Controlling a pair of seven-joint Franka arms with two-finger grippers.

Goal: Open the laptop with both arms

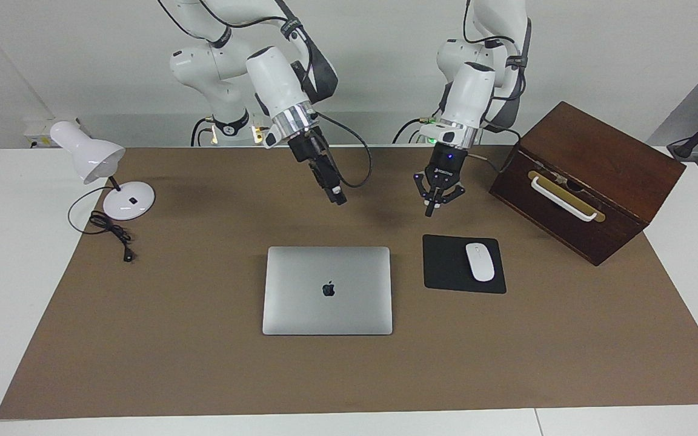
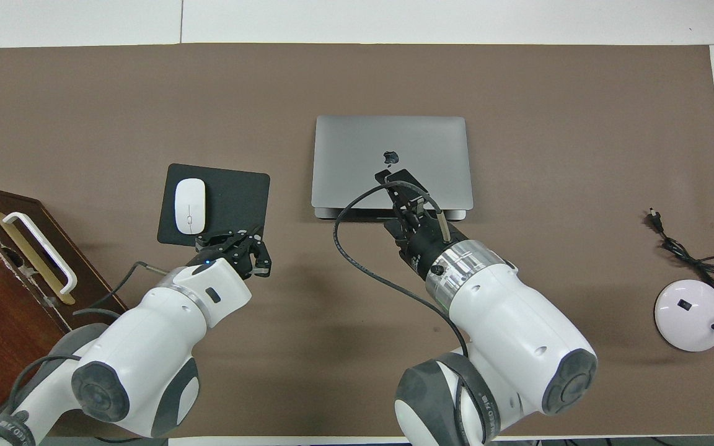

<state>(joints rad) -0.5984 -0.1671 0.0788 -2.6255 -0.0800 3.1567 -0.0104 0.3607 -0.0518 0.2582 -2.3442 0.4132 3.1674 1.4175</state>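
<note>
Clock directions here are read in the facing view, with the laptop as the middle of the clock.

The desk (image 1: 506, 363) is covered by a wide brown mat. On it, at about two o'clock, stands a dark wooden box (image 1: 591, 163) with a white handle. The laptop (image 1: 327, 290) lies flat near the centre of the mat. Its lid is fully down, and the dark logo looks up. At ten o'clock stands a white lamp (image 1: 125, 194) with its cable loose on the mat. At three o'clock, just beside the laptop but apart from it, lies a black mouse pad (image 1: 446, 266), and a white mouse (image 1: 480, 261) rests on it.

The right claw (image 1: 338, 198) hangs in the air over the twelve o'clock edge of the laptop and points obliquely down toward it. It touches nothing. Whether it is spread or pressed together, I cannot tell. The left claw (image 1: 432, 209) hangs over the mat at twelve o'clock from the mouse pad. Its tips are pressed together and it holds nothing.

In my judgement the task is at its very beginning. No edge of the lid is lifted and no claw is in contact with the laptop. What is left is everything: to come down to the laptop, to hold the base steady with one arm, and to raise the lid with the other.
</note>
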